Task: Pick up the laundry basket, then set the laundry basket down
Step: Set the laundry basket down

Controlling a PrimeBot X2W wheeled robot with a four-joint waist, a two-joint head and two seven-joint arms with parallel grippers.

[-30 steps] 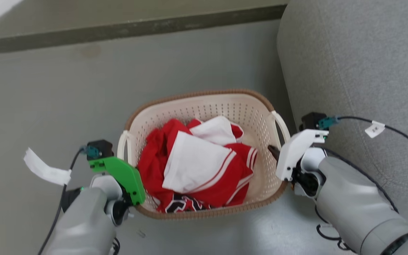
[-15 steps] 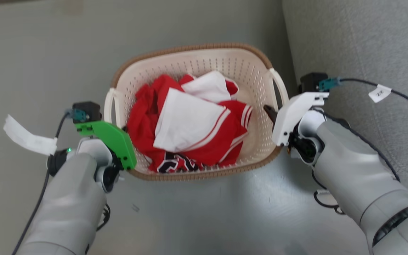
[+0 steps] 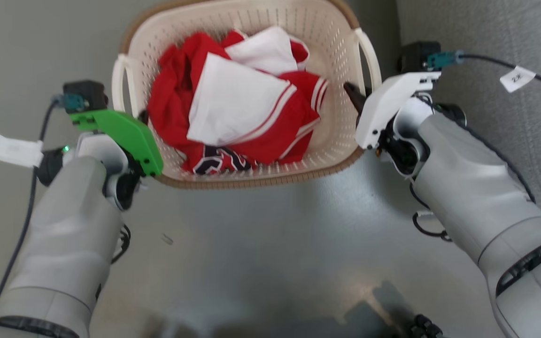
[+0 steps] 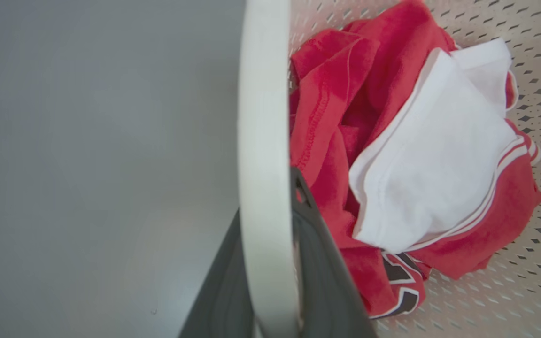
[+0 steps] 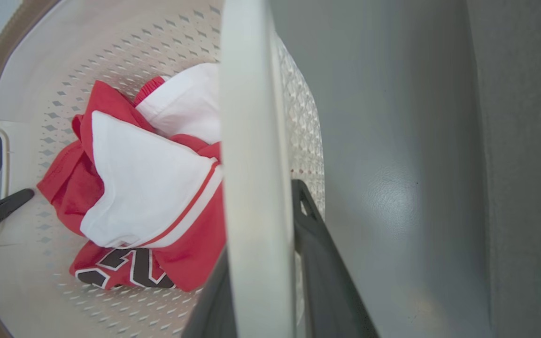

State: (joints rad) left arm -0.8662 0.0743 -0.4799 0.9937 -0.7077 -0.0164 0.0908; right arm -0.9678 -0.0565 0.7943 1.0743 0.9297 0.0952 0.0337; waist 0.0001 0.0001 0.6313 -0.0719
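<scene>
The left claw (image 4: 266,220) is closed on the left loop handle (image 4: 261,117) of the laundry basket (image 3: 336,56). In the left wrist view the white strap runs between its two dark fingers, one outside the basket and one inside against the clothes. The right claw (image 5: 258,220) is closed the same way on the right loop handle (image 5: 247,117), again with a finger on each side of the strap.

The basket lies straight ahead of the robot over the grey floor (image 3: 261,244). Its long axis runs left to right, from one claw to the other, with a handle at each short end. Each arm therefore holds its own side, and neither is nearer than the other. A crumpled red and white garment (image 3: 233,103) is heaped in the basket, nearer its left end. A grey upholstered piece of furniture (image 3: 510,28) stands just beside the basket's right end and the right forearm.

I cannot tell for certain whether the base is off the floor, but the two-handed hold suggests the basket is being carried. Setting it down would need both arms to lower together so that the long axis stays level. The right end should also be kept clear of the upholstery.
</scene>
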